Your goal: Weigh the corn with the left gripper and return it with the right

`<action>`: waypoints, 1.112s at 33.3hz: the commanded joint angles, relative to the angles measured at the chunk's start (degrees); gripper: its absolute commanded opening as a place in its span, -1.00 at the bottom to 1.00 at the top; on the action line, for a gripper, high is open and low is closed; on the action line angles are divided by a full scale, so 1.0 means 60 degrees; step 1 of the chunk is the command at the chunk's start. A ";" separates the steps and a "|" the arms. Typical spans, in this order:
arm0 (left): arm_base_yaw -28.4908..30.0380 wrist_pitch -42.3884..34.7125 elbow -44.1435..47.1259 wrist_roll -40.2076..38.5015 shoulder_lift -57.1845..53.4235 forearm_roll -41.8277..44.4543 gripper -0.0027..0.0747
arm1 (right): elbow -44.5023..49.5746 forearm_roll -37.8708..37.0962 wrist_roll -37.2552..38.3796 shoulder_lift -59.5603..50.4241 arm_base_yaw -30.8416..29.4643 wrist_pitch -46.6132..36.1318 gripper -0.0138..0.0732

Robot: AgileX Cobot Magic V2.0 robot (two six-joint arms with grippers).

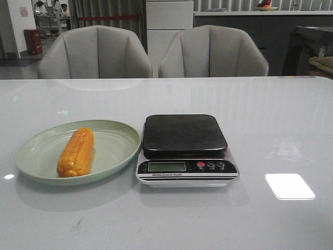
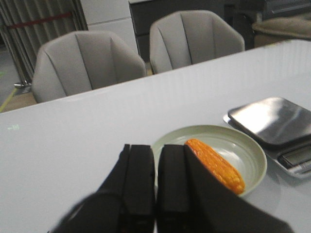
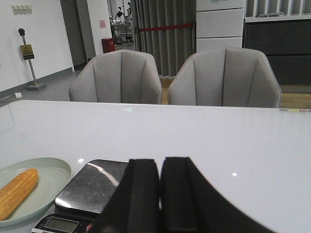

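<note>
corn (image 1: 76, 152): lying on the pale green plate (image 1: 117, 151), left of the scale (image 1: 186, 148). Not touching the scale. Already weighed and put back.
long axis: runs near-to-far on the table, far end tipped slightly right. Cob sits across the plate's middle, shorter than the plate is wide.
left gripper (image 2: 155, 182): fingers pressed together, a thin seam between the pads, holding nothing. Hovers on the near-left side of the plate, above the table.
corn vs left gripper: corn lies just ahead and to the right of the fingertips in the left wrist view, close. This is the nearer arm.
right gripper (image 3: 160, 194): fingers together, empty. Sits near side of the scale, to its right; corn is well off to its left beyond the scale.
scale platform: dark, bare; display reading too small to tell.
judgement: task at the end. Left gripper needs to do nothing more.
risk: round cob could roll on the shallow plate if bumped.
</note>
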 commanded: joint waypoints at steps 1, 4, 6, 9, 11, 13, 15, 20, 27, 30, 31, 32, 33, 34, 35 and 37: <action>0.0590 -0.2045 0.0268 -0.0009 -0.0180 -0.0596 -0.63 | -0.0276 0.0014 -0.0131 0.0085 -0.0076 -0.0717 -0.32; 0.1108 -0.2764 0.0664 -0.0009 -0.0180 -0.1150 -0.63 | -0.0276 0.0014 -0.0131 0.0085 -0.0076 -0.0717 -0.32; 0.1412 -0.2968 0.0871 -0.0009 -0.0180 -0.1294 -0.63 | -0.0276 0.0014 -0.0131 0.0085 -0.0076 -0.0717 -0.32; 0.1795 -0.3015 0.1206 -0.0168 -0.0180 -0.1293 -0.63 | -0.0276 0.0014 -0.0131 0.0085 -0.0076 -0.0717 -0.32; 0.2001 -0.3069 0.1431 -0.0311 -0.0180 -0.1293 -0.63 | -0.0276 0.0014 -0.0131 0.0085 -0.0076 -0.0717 -0.32; 0.2179 -0.2916 0.1529 -0.0308 -0.0180 -0.1293 -0.63 | -0.0276 0.0014 -0.0131 0.0085 -0.0076 -0.0717 -0.32; 0.2257 -0.2759 0.1529 -0.0308 -0.0198 -0.1293 -0.63 | -0.0276 0.0014 -0.0131 0.0085 -0.0076 -0.0717 -0.32; 0.2273 -0.2797 0.1529 -0.0308 -0.0198 -0.1363 -0.63 | -0.0276 0.0014 -0.0131 0.0085 -0.0076 -0.0717 -0.32; 0.2337 -0.2854 0.1529 -0.0308 -0.0198 -0.1452 -0.63 | -0.0276 0.0014 -0.0131 0.0085 -0.0076 -0.0717 -0.32; 0.2337 -0.2854 0.1529 -0.0308 -0.0198 -0.1452 -0.63 | -0.0276 0.0014 -0.0131 0.0085 -0.0076 -0.0717 -0.32; 0.2337 -0.2854 0.1529 -0.0308 -0.0198 -0.1452 -0.63 | -0.0276 0.0014 -0.0131 0.0085 -0.0076 -0.0717 -0.32; 0.2337 -0.2854 0.1529 -0.0308 -0.0198 -0.1452 -0.63 | -0.0276 0.0014 -0.0131 0.0085 -0.0076 -0.0717 -0.32; 0.2337 -0.2854 0.1529 -0.0308 -0.0198 -0.1452 -0.63 | -0.0276 0.0014 -0.0131 0.0085 -0.0076 -0.0717 -0.32; 0.2337 -0.2854 0.1529 -0.0308 -0.0198 -0.1452 -0.63 | -0.0276 0.0014 -0.0131 0.0085 -0.0076 -0.0717 -0.32; 0.2337 -0.2854 0.1529 -0.0308 -0.0198 -0.1452 -0.63 | -0.0276 0.0014 -0.0131 0.0085 -0.0076 -0.0717 -0.32; 0.2337 -0.2854 0.1529 -0.0308 -0.0198 -0.1452 -0.63 | -0.0276 0.0014 -0.0131 0.0085 -0.0076 -0.0717 -0.32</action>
